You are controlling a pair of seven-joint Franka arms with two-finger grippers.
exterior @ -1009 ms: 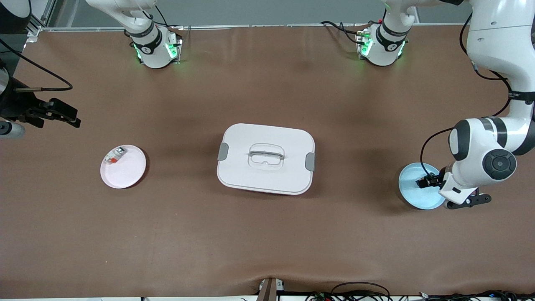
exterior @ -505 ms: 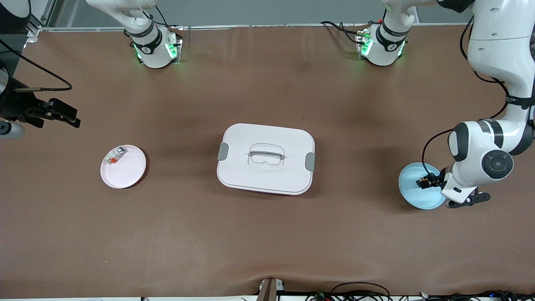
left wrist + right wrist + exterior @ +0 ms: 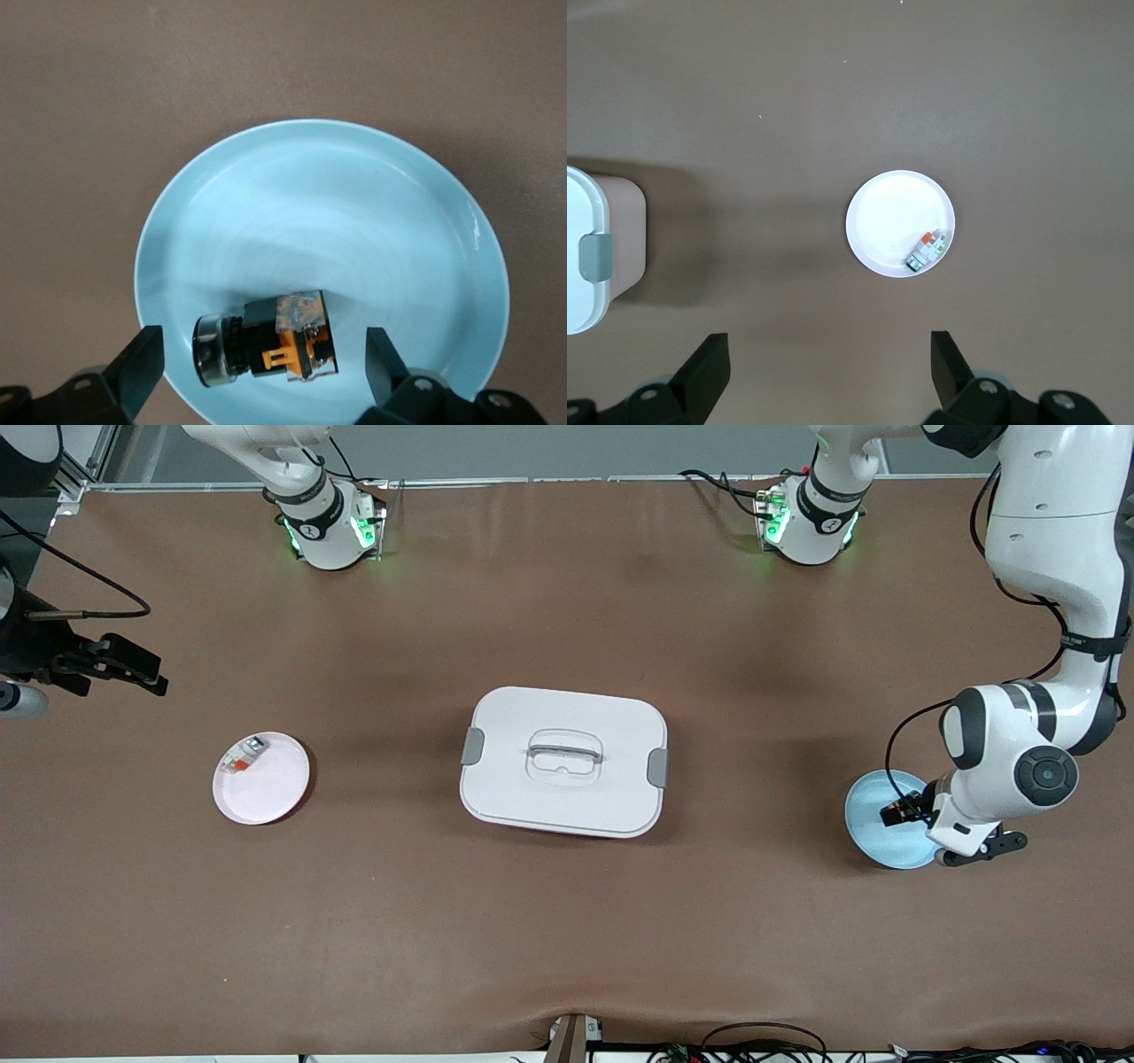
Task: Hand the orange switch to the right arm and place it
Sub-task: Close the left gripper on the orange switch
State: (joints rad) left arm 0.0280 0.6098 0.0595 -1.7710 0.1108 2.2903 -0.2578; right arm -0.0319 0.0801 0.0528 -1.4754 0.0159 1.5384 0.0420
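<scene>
We take the white box (image 3: 563, 762) as our landmark. Toward the left arm's end of the table from it sits the blue plate (image 3: 873, 828), with the orange switch (image 3: 282, 341) lying in it, untouched. Our left gripper (image 3: 266, 376) hangs over the switch, jaws wide and empty: the pickup step. Next we must lower and close. The right gripper (image 3: 828, 376), wide and empty, waits off the box's right-arm end.
</scene>
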